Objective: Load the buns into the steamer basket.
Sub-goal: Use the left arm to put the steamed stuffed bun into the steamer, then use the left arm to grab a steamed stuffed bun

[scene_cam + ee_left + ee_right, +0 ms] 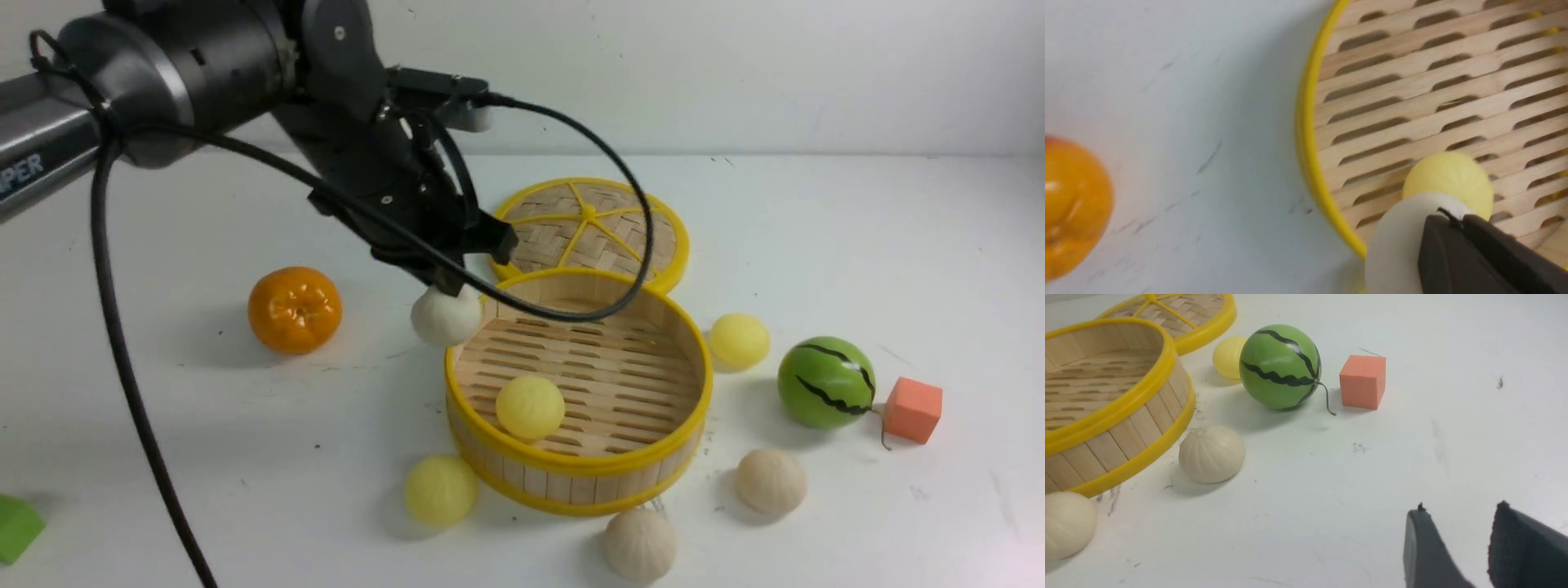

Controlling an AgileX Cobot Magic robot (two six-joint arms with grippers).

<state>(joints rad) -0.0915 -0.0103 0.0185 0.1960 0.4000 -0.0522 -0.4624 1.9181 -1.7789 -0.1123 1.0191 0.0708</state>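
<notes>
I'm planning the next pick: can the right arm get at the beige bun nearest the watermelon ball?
Probably yes: the right gripper's jaws stand apart, and nothing visible blocks the way to that bun. The steamer basket close beside it might crowd one jaw.

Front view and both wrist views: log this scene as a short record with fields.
inside round bamboo steamer basket: one smooth pale yellow bun
outside basket, on table: two smooth pale yellow buns; two pleated beige buns
left gripper: jaws shut, off-white bun at their tips; firm grip unclear
right gripper: jaws apart, nothing between them
woven lid with yellow spokes: off, behind basket
task: unfinished
</notes>
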